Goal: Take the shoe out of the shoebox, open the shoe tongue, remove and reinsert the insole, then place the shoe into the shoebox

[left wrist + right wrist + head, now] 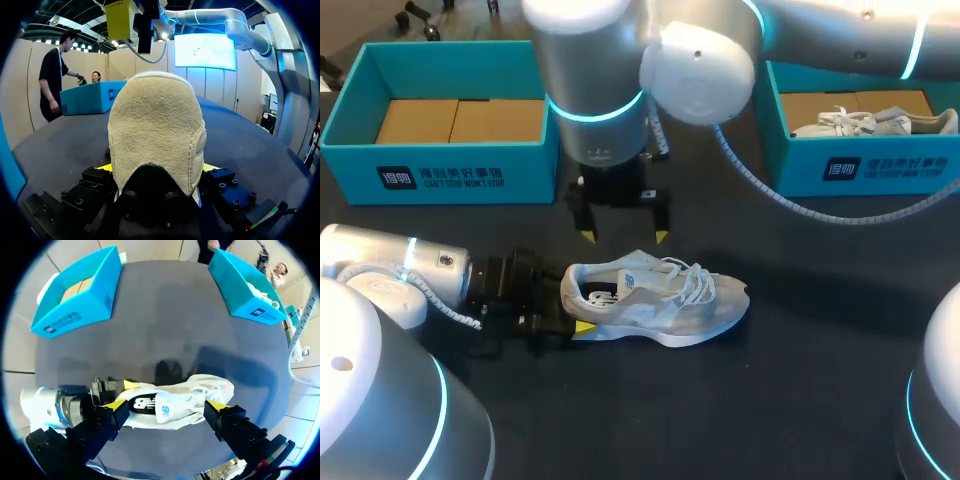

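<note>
Student: Shoe position, head view?

Tutor: The shoe [655, 305] rests on the table [820, 400], outside both boxes. The left gripper [575, 322] clamps its heel from two sides. The right gripper [620, 236] hangs just above the shoe's opening, spread wide and holding nothing. An empty box [450, 170] stands behind at left. A second box [865, 165] at right holds a spare shoe [870, 122].

Student: Left wrist view?

Tutor: The heel fills it, with a yellow tip pressed against each side.

Student: Right wrist view?

Tutor: The wide fingers [116, 410] straddle the shoe from above without touching it.

Student: Likely faults?

Tutor: The tongue probably comes next. An off-centre descent could snag the laces [692, 275] instead. A hard upward pull could drag the soft heel out of the left grip, and the shoe would then tip or swing.
</note>
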`<state>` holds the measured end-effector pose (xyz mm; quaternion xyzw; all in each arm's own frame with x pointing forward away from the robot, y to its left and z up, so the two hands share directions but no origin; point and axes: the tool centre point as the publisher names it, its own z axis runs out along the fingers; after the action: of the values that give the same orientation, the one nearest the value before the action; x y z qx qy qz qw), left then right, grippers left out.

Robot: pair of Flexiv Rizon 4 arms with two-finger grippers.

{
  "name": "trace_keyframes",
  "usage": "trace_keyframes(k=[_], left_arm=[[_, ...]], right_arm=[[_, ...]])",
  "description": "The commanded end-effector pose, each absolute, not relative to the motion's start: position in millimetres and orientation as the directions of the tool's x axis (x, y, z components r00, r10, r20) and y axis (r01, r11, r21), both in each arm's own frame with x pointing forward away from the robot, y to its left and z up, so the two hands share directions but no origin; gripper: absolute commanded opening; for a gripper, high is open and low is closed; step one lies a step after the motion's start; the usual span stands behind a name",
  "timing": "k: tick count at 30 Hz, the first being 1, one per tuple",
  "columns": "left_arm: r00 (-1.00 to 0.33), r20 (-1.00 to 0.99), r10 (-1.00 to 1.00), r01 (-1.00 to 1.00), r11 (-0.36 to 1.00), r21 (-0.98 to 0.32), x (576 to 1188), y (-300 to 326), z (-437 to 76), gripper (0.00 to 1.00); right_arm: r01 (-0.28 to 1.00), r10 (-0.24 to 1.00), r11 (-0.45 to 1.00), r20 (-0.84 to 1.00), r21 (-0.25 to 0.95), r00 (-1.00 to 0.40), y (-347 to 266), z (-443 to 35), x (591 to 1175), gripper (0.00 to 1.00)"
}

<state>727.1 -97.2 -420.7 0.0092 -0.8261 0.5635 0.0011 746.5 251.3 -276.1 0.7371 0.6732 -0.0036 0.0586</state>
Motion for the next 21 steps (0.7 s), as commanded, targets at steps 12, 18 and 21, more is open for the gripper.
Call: trace_keyframes(k=[12,18,21], left_arm=[[-1.0,0.013,-0.012,-0.016,0.368,-0.93,729,-98,-425,0.0],[-1.0,0.013,-0.012,-0.016,0.368,-0.93,729,-98,-425,0.0],[-1.0,0.013,-0.012,-0.016,0.368,-0.93,729,-98,-425,0.0]], right_arm=[[0.908,0.906,-0.375,-0.136,0.186,0.402,258,-290,710,1.0],[0.905,0.895,-0.375,-0.174,0.201,0.41,258,-297,711,1.0],[0.905,0.893,-0.371,-0.189,0.209,0.409,258,-303,710,1.0]])
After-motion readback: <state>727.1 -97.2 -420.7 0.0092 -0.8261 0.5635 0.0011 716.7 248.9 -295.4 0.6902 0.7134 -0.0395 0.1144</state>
